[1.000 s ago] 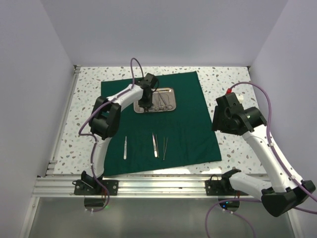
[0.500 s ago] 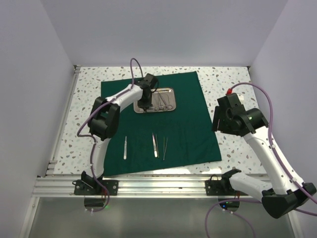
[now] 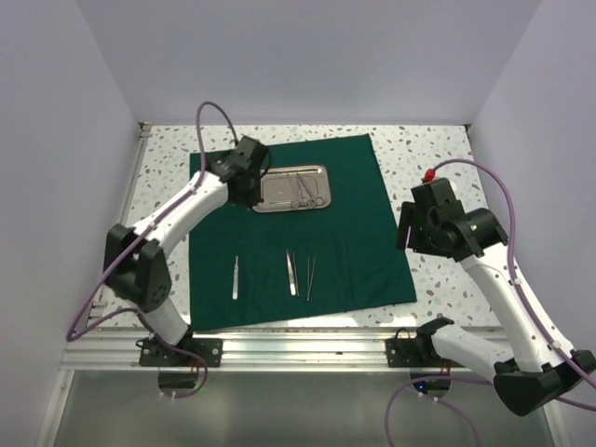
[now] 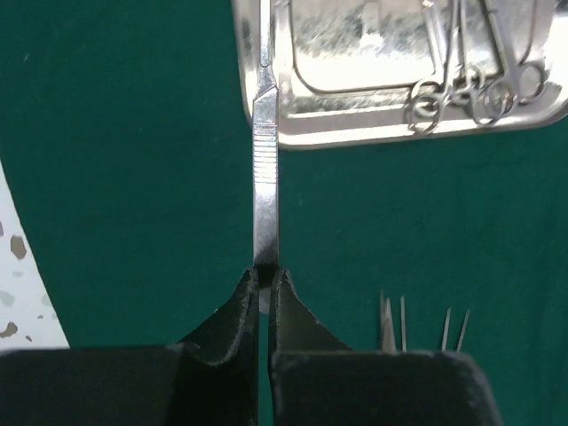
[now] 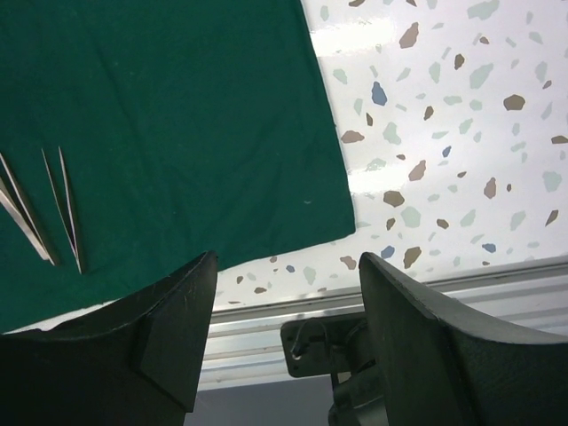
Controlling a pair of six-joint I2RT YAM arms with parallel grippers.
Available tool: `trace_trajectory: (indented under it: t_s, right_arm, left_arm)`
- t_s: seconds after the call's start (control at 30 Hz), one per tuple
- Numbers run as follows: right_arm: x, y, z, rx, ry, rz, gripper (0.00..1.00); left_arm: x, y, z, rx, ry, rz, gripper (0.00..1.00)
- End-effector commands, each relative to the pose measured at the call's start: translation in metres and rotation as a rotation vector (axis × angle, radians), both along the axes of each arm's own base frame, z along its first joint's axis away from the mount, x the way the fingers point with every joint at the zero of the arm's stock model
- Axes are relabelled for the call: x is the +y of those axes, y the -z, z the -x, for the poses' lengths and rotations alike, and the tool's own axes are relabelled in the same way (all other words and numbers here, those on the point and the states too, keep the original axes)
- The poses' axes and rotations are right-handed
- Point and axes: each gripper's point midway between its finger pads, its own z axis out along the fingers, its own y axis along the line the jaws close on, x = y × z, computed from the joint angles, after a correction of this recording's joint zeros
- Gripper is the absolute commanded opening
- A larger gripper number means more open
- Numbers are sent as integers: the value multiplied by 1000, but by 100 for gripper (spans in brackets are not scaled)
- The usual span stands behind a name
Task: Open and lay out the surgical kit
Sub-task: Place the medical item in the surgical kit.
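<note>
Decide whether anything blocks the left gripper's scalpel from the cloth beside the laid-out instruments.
Nothing visible does. The left gripper holds the scalpel at the tray's left rim; the green cloth from there to the laid-out instruments lies bare.

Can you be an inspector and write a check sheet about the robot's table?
Surface: speckled table, bare around the cloth.
Job's things: green cloth spread flat; steel tray on it holding ring-handled tools; three slim tools lying in a row nearer the arms.
Clutter: nothing seen.
Claws: left claw shut on a scalpel by the tray's edge; right claw open, empty.
Cables: purple cables loop off both arms.
Surroundings: plain white walls; metal rail at the near edge.
</note>
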Motion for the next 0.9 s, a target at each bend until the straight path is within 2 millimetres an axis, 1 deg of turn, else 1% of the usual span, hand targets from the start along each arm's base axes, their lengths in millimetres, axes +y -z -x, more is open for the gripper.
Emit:
trace_trajectory:
  t_s: [0.0, 0.03, 0.07, 0.1, 0.13, 0.17, 0.2, 0.23, 0.27, 0.3, 0.37, 0.4, 0.5, 0.53, 0.57, 0.63, 0.67, 0.7, 0.73, 0.77, 0.8, 0.83, 0.87]
  right_arm:
    - [4, 0, 1, -17, -34, -23, 69]
    - [4, 1, 2, -14, -37, -27, 69]
    - [6, 2, 3, -13, -44, -33, 69]
    - [6, 5, 4, -5, -47, -32, 69]
    - [7, 6, 4, 0, -50, -34, 69]
    - [7, 8, 5, 4, -52, -35, 69]
    - [7, 10, 6, 12, -54, -36, 69]
    - [7, 11, 6, 11, -53, -38, 69]
    - [8, 12, 6, 14, -55, -40, 69]
    - [8, 14, 6, 20, -56, -40, 69]
    - [9, 15, 6, 21, -58, -40, 69]
    - [8, 17, 7, 27, -57, -39, 69]
    - [9, 21, 7, 35, -60, -39, 69]
    - [9, 23, 7, 38, -57, -40, 69]
    - [9, 23, 7, 36, -57, -39, 69]
    - [9, 24, 7, 40, -57, -35, 69]
    - [9, 25, 6, 40, -54, -34, 69]
    - [8, 26, 6, 43, -52, -32, 69]
    - [8, 26, 6, 45, -50, -30, 69]
    - [8, 26, 5, 43, -49, -29, 69]
    - [8, 25, 5, 41, -47, -29, 69]
    - [8, 26, 4, 42, -44, -26, 69]
    - [7, 25, 4, 39, -40, -24, 69]
  left_arm:
    - [24, 27, 53, 71, -68, -12, 0]
    - [27, 33, 64, 84, -76, -8, 0]
    - [27, 28, 74, 66, -77, 14, 0]
    - [32, 47, 94, 114, -92, 12, 0]
    - [34, 52, 103, 125, -97, 16, 0]
    - [33, 49, 112, 114, -96, 37, 0]
    - [36, 62, 128, 152, -109, 38, 0]
    - [36, 65, 136, 160, -112, 45, 0]
    - [36, 64, 144, 158, -113, 54, 0]
    - [38, 71, 156, 183, -130, 60, 0]
    - [35, 70, 168, 186, -121, 87, 0]
    - [36, 74, 176, 204, -129, 92, 0]
    - [36, 76, 189, 229, -130, 105, 0]
    - [35, 74, 191, 234, -121, 111, 6]
    - [35, 74, 192, 238, -120, 107, 10]
    - [34, 68, 188, 226, -110, 108, 16]
    - [33, 66, 185, 223, -105, 100, 27]
    - [31, 56, 174, 186, -93, 93, 33]
    - [29, 51, 168, 172, -87, 86, 38]
    - [29, 52, 162, 178, -82, 57, 46]
    - [25, 38, 146, 134, -68, 42, 49]
    - [22, 44, 136, 147, -59, 6, 50]
    - [20, 42, 126, 139, -51, -13, 52]
